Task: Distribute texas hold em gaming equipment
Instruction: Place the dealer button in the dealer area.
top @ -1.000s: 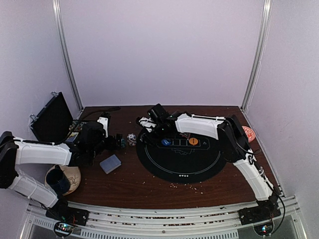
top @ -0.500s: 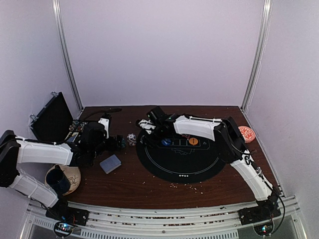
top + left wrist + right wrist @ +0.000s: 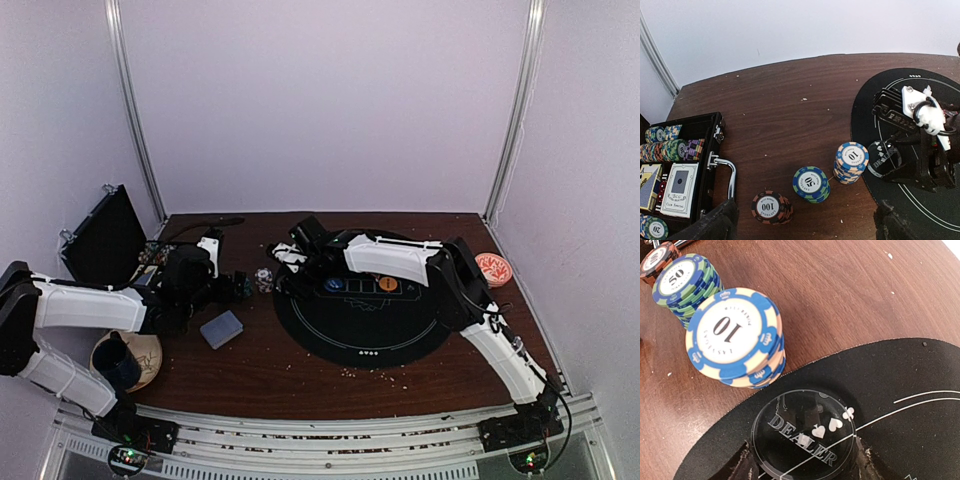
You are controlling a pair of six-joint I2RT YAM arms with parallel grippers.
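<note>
Dealer button [image 3: 805, 430]: my right claw [image 3: 802, 465] grasps it at the mat's [image 3: 900, 370] far-left edge, probably for placing. Left claw [image 3: 804, 224] hangs released.

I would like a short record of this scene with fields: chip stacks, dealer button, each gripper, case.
chip stacks: 100 stack, 50 stack, 10 stack, in a row on the table
dealer button: clear, over the black mat edge, beside the 10 stack
right gripper: closed on the dealer button
left gripper: open, empty
case: open, chips and cards inside
</note>
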